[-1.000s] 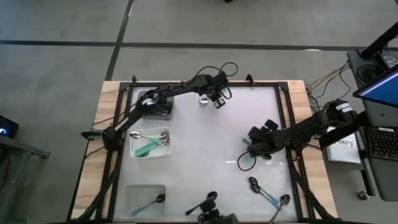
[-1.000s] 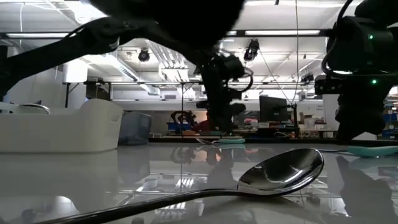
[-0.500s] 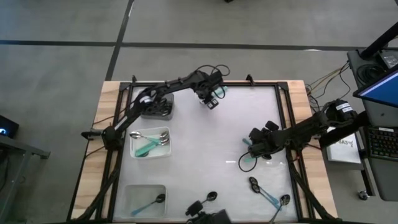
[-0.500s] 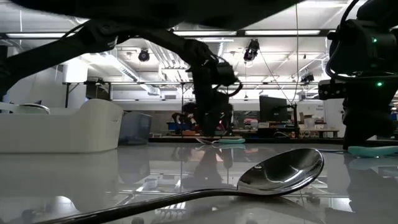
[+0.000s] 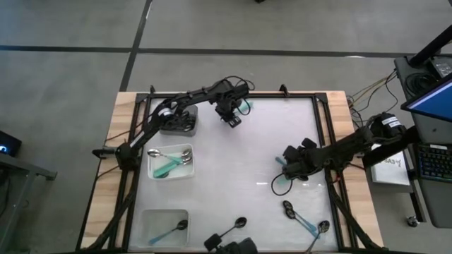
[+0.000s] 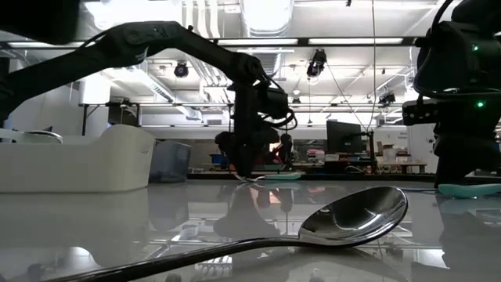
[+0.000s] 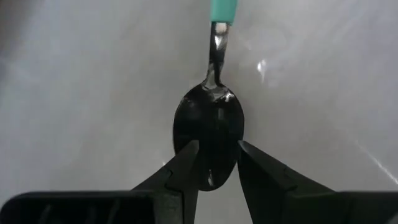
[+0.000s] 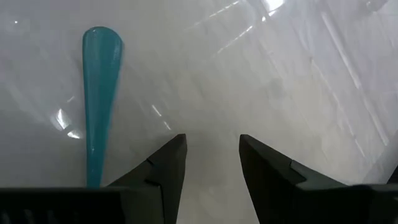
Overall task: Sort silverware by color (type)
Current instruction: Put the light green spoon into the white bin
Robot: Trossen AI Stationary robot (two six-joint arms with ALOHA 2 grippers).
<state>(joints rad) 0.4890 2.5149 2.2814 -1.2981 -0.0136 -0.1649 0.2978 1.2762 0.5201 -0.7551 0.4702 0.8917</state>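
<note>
A spoon with a shiny bowl [image 7: 208, 130] and a teal handle [image 5: 245, 106] lies flat on the table near its far edge. My left gripper [image 5: 229, 118] points straight down over the bowl. It is open, with the bowl's tip between its fingertips [image 7: 217, 165]. In the low view its fingertips [image 6: 245, 172] are close to the tabletop. My right gripper [image 5: 288, 168] hangs open at the table's right, next to another spoon's teal handle [image 8: 99, 93], with nothing between its fingers [image 8: 212, 155]. My left gripper's fingertips [image 7: 186, 163] stand on either side of the bowl's tip [image 7: 214, 177], coming from above. I cannot tell whether they touch it. The spoon lies flat on the table.
A grey bin [image 5: 178, 121] stands at the far left. Nearer sit a white bin [image 5: 185, 171] holding spoons and a clear bin [image 5: 152, 217] with one spoon. Loose spoons lie at the near right [image 5: 288, 208] [image 5: 318, 229] and near centre [image 5: 233, 227], where one looms in the low view [image 6: 352, 215].
My left gripper has moved toward the table's left edge along the far side and has tipped until it points straight down over the spoon's bowl. The teal handle, covered before, now shows beside it.
</note>
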